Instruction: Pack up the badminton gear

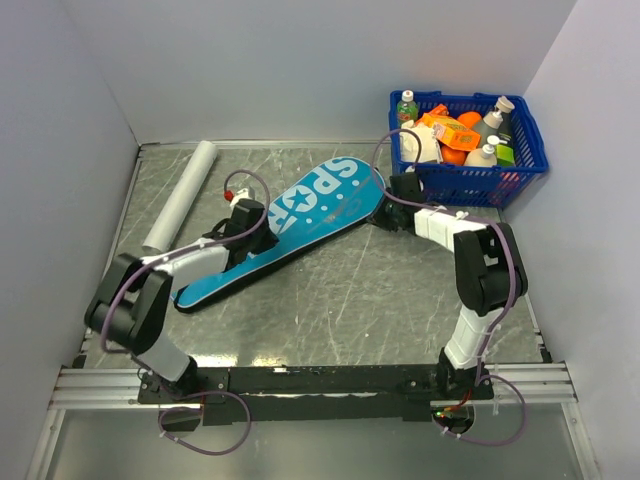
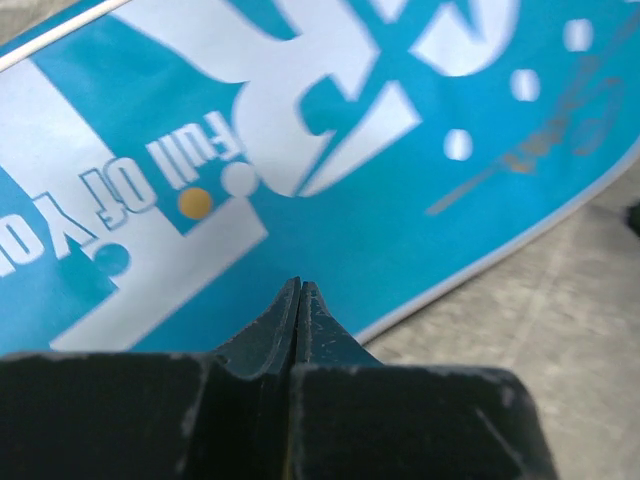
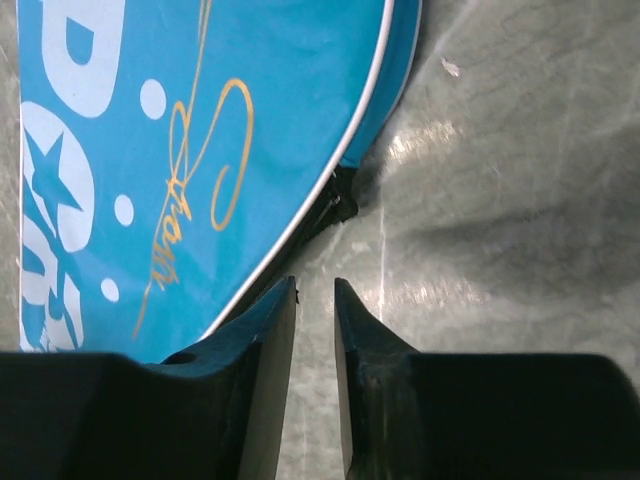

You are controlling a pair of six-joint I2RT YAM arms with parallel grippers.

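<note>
Ahead of left fingers (image 2: 282,325): teal bag (image 2: 330,220), printed face filling the wrist view; white-piped edge running down to the right of the tips, bare worktop (image 2: 560,320) beyond it.
Left fingers, state: pressed together tip to tip, no gap; tips low over the bag's face, contact impossible to judge.
Ahead and left of right fingers (image 3: 283,312): wide end of the bag, gold script and white dots on it; curved piped edge passing just beyond the tips.
Right fingers, state: slightly spread, narrow gap, only grey worktop showing between them; nothing pinched.
Seen from the right wrist alone: small dark fitting (image 3: 340,205) at the bag's edge, beyond the tips; too blurred to name.
Seen from the left wrist alone: small lettering "Full Of Yo", cut off by the frame edge.
Seen from the top alone: whole bag lying slantwise on the worktop; left fingers at its mid-length, right fingers at the rim of its wide end; filled blue basket (image 1: 470,185) just beyond the right fingers; white roll (image 1: 180,195) well to the left of the left fingers.
Hidden: bag's inside, in every view; tips of both sets of fingers from the top, covered by the wrists above them.
</note>
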